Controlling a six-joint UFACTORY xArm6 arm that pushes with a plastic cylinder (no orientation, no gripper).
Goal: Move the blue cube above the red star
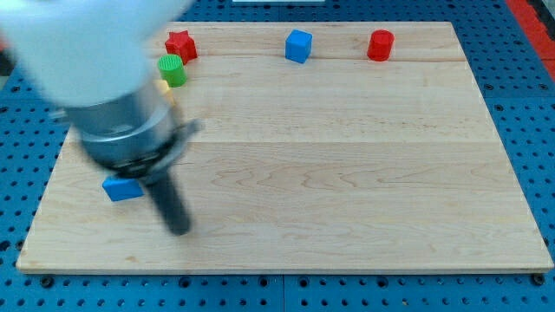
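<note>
The blue cube [298,45] sits near the view's top, middle of the wooden board. The red star [180,44] lies at the top left, well to the left of the cube. My tip [179,228] is at the lower left of the board, far below both, and looks blurred. It is just to the right of a second blue block [121,188], which is partly hidden by the arm.
A green cylinder [173,70] stands just below the red star. A red cylinder [380,45] stands at the top right. A yellow block [165,88] peeks out beside the arm's body [104,78], which hides the board's upper left.
</note>
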